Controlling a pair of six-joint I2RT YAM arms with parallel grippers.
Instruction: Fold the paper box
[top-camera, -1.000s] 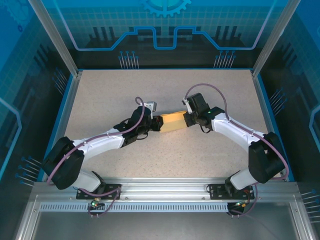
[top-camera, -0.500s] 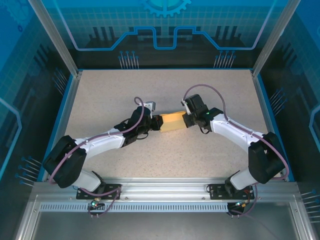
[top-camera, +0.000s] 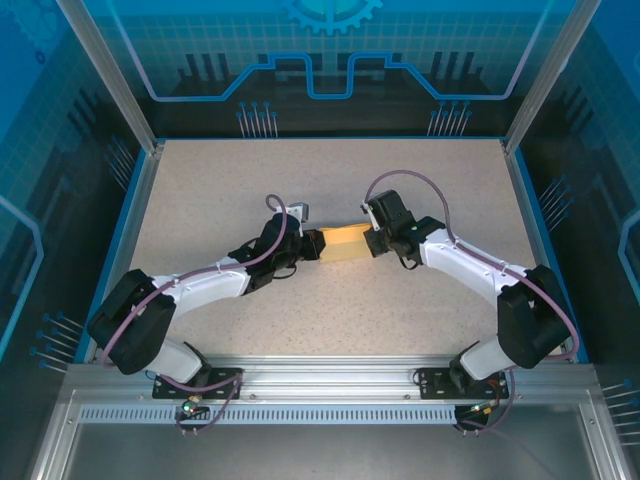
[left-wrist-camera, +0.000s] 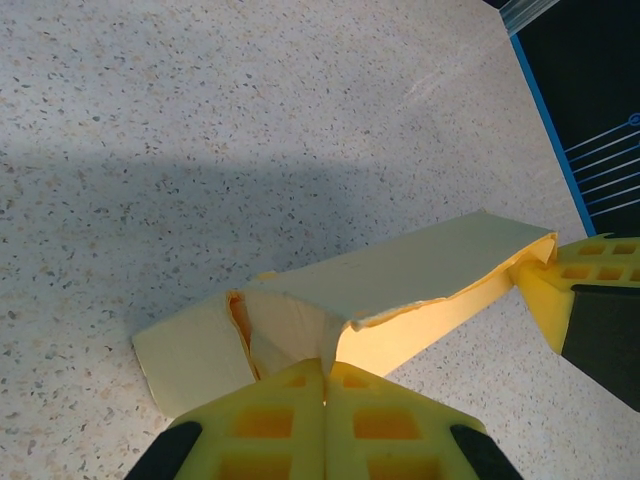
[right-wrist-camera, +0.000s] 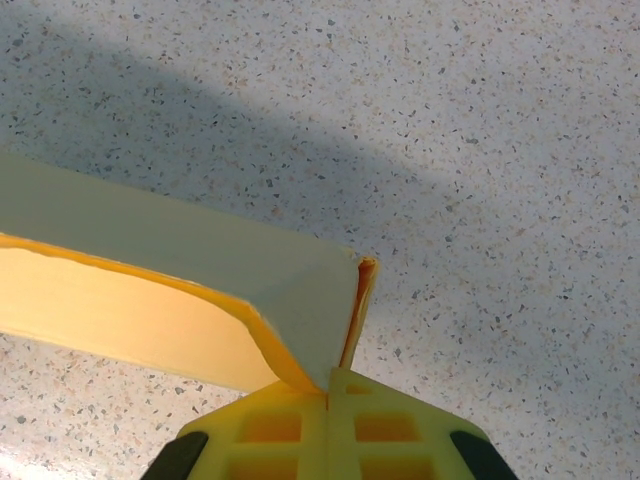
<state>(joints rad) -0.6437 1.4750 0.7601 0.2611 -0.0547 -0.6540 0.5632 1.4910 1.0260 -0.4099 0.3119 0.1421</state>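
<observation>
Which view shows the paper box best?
Left wrist: nearly the whole paper box shows, crumpled near end included. Right wrist crops it to one end. Top external shows it small and distant.

My pincer (left-wrist-camera: 325, 378) sits at 6 o'clock, its yellow fingers pressed together on a crumpled edge of the paper box (left-wrist-camera: 400, 270). The box stretches toward 3 o'clock with its side gaping, and there the right gripper (left-wrist-camera: 540, 280) meets its far corner. The speckled table (left-wrist-camera: 150, 120) spreads from 9 to 12 o'clock.
</observation>
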